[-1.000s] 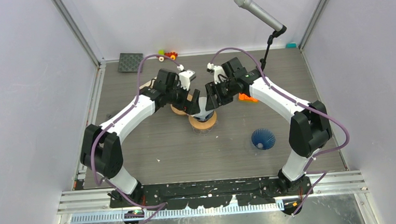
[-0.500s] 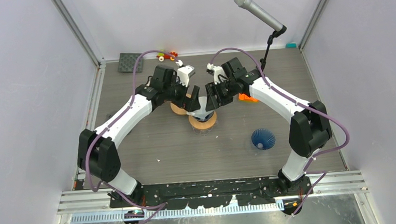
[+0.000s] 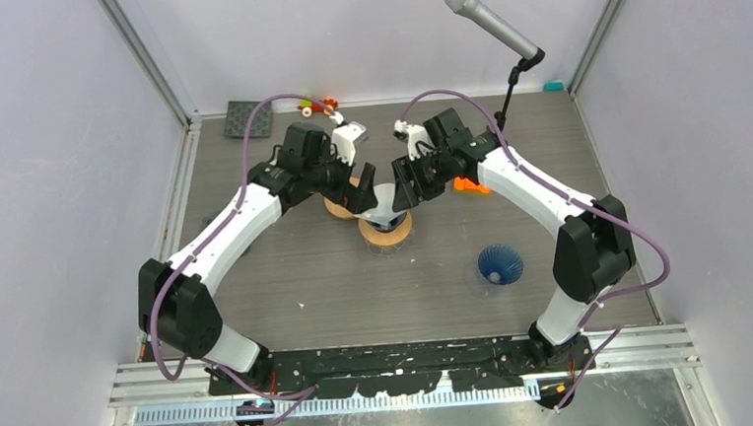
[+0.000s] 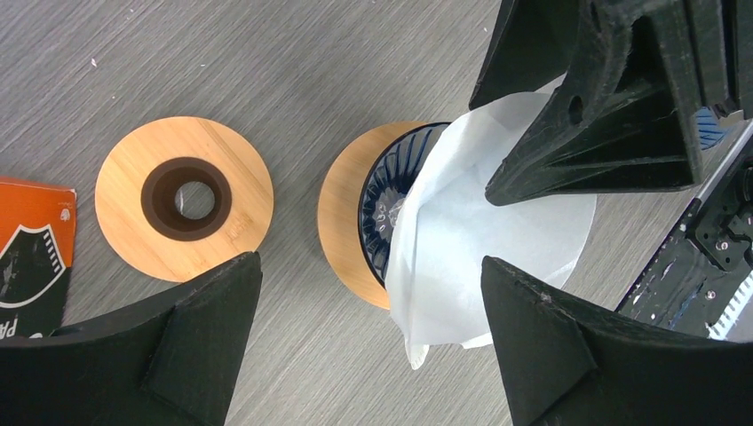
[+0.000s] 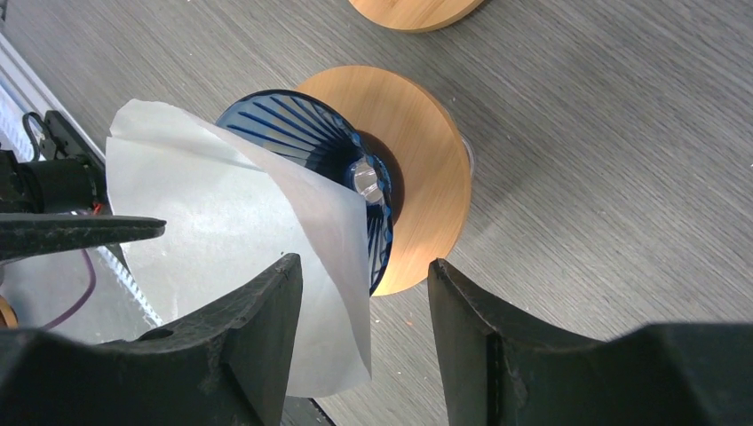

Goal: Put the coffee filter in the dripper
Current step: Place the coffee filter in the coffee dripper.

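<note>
1. Coffee filter (image 5: 222, 231) is resting tilted in the mouth of the dripper (image 5: 293, 124), with most of its paper projecting past the rim. The dripper is standing on a wooden base (image 5: 426, 160) at mid-table.
2. The top external view is reducing the filter to a pale patch between the arms. It alone is showing the whole of a second blue dripper (image 3: 500, 264) sitting well apart to the right, a microphone (image 3: 492, 20) on a stand, and a toy car (image 3: 319, 105) at the far edge.
3. The left wrist view is showing most clearly a second wooden disc (image 4: 182, 209) with a dark central hole, and an orange carton (image 4: 31, 253) beside it.
4. The filter is appearing as thin, matt white paper folded into a cone. The dripper is appearing as dark blue plastic with radial ribs. Both discs are showing pale, fine grain, and the table (image 4: 293, 62) is showing a grey wood-effect surface.
5. The left gripper (image 4: 368, 262) is standing spread wide, with the dripper and filter in the gap, and is gripping nothing.
6. The right gripper (image 5: 362, 264) is standing about half open. The filter's lower edge is lying in the gap against one finger (image 5: 240, 346), and no pinch is showing.
</note>
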Controlling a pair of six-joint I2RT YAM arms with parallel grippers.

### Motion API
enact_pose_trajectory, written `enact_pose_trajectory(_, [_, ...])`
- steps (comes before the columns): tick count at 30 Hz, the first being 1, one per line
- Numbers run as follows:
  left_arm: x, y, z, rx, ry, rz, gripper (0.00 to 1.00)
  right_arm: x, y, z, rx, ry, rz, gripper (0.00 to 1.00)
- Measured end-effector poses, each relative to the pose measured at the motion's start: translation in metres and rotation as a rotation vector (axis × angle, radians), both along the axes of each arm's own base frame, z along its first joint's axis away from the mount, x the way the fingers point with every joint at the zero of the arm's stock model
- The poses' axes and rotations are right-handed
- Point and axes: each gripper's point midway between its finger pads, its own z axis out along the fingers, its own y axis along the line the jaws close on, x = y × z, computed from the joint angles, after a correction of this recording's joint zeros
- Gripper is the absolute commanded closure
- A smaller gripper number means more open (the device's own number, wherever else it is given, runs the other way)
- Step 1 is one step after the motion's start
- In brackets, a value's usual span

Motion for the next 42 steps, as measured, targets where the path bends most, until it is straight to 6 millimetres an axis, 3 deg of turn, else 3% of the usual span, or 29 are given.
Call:
enact_pose_trajectory(6, [0.002,0.005,0.001,-0.003,0.000,0.015,0.08,-0.002,0.000,0.004,0.005,-0.002,0.007,0.42])
enact_pose_trajectory(17, [-0.006,0.008,-0.021,-0.022,0.120,0.080,0.16,-0.001,-0.002,0.002,-0.008,-0.018,0.014,0.44])
enact_pose_trajectory(25, [-0.007,0.003,-0.041,-0.025,0.216,0.108,0.22,-0.005,-0.008,-0.015,-0.037,0.002,0.006,0.45])
enact_pose_trajectory(31, [-0.011,0.001,-0.058,-0.018,0.278,0.114,0.32,-0.006,-0.009,-0.021,-0.044,0.005,0.003,0.45])
enact_pose_trajectory(42, [-0.017,-0.007,-0.057,-0.061,0.323,0.093,0.54,-0.004,-0.008,-0.021,-0.038,-0.005,0.003,0.45])
